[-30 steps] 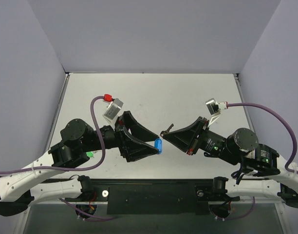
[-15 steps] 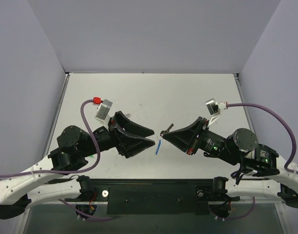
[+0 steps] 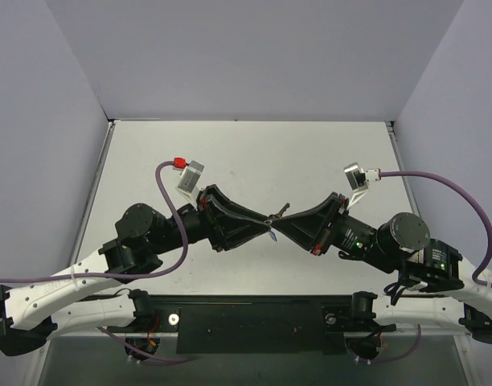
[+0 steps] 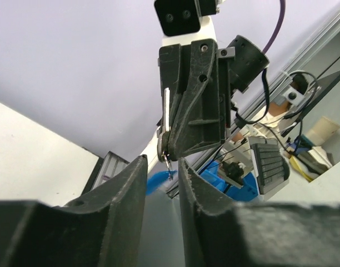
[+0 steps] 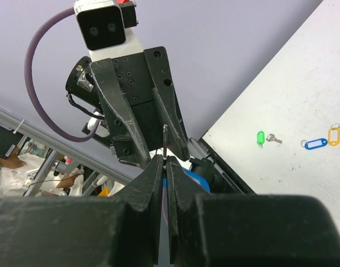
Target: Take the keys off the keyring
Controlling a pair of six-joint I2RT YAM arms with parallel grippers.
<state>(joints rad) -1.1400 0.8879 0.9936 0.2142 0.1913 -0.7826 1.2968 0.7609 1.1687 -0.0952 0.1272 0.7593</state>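
My right gripper [image 3: 276, 220] is shut on a small silvery keyring [image 4: 163, 150], held above the table's middle. A thin metal piece [image 5: 165, 142] sticks up from between its fingertips [image 5: 156, 167]. A blue tag [image 3: 272, 236] hangs below the ring. My left gripper [image 3: 264, 226] meets it tip to tip. Its fingers [image 4: 138, 167] stand a narrow gap apart on either side of the hanging ring and blue tag [image 4: 156, 180], with daylight between. Loose on the table lie a green tag with a key [image 5: 260, 137], a blue tag [image 5: 314, 144] and a yellow tag [image 5: 333, 135].
Both arms stretch in from the near edge and meet over the white table [image 3: 246, 153]. Purple-grey walls [image 3: 246, 56] close it in at the back and sides. A black rail [image 3: 254, 318] runs along the near edge between the arm bases.
My left gripper has swung right to the right gripper's tips and its jaws have narrowed. The blue tag, earlier at the left fingertips, now hangs between both grippers. The right arm has barely moved.
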